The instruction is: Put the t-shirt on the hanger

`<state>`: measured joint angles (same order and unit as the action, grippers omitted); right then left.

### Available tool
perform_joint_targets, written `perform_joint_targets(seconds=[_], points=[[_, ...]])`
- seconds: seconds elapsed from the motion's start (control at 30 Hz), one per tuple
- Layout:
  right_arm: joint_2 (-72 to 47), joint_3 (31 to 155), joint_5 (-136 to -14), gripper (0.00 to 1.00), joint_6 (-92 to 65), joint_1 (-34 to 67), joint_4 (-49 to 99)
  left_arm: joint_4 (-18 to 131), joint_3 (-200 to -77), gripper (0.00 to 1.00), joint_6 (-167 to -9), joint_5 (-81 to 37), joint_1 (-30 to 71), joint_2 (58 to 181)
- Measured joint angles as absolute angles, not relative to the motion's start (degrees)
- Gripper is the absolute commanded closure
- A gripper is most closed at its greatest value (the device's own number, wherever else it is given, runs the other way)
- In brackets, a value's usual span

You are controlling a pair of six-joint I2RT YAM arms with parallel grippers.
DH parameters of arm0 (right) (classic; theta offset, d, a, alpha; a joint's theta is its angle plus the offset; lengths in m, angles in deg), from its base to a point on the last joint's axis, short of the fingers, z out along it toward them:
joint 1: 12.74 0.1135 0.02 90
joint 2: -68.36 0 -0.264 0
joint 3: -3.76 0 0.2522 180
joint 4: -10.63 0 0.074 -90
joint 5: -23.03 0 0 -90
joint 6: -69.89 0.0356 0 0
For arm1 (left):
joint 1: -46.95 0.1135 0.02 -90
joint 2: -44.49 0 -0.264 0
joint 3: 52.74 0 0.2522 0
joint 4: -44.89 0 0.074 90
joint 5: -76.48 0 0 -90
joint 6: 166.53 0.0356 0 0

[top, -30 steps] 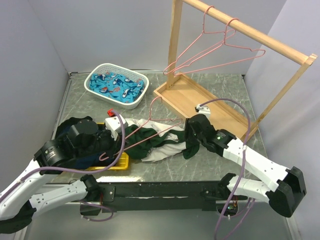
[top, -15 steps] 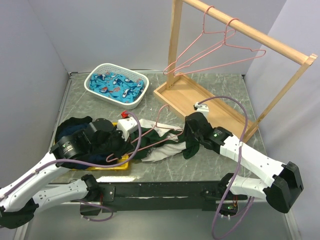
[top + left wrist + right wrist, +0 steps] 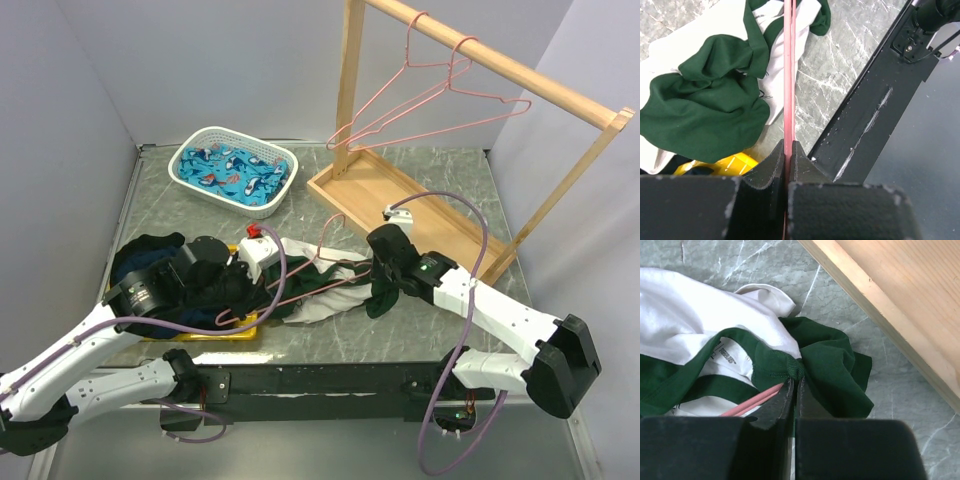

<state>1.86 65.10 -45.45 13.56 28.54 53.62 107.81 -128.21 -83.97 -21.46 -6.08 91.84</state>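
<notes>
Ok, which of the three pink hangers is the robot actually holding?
The hanger lying across the t-shirt, clamped in the left gripper; the other two hang on the wooden rail.

The left claw (image 3: pixel 788 150) has swung rightward, carrying the hanger (image 3: pixel 788 75) closer to the right claw (image 3: pixel 792 385) on the t-shirt (image 3: pixel 695 335).

place: robot lab cell | cues: plain partition walls (image 3: pixel 85 100), 2 table-bolted arms (image 3: pixel 505 318)

The top view looks down from high behind the near edge, over the whole bench (image 3: pixel 450 165). The wrist views look steeply down past the left tool (image 3: pixel 788 150) and the right tool (image 3: pixel 793 385), at close range. All three share the t-shirt (image 3: pixel 310 305) and the hanger (image 3: pixel 300 289).
</notes>
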Motion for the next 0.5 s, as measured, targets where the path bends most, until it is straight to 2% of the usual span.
perform_joint_targets(seconds=[0.27,0.5], points=[[1.7,65.7,-45.2,1.00,13.0,28.5,54.4,107.7,-127.8,0.99,-84.4,-22.4,-6.4,91.2],[1.6,74.5,-45.3,1.00,9.7,30.1,55.8,106.5,-127.4,0.99,-84.8,-22.4,-6.4,90.4]])
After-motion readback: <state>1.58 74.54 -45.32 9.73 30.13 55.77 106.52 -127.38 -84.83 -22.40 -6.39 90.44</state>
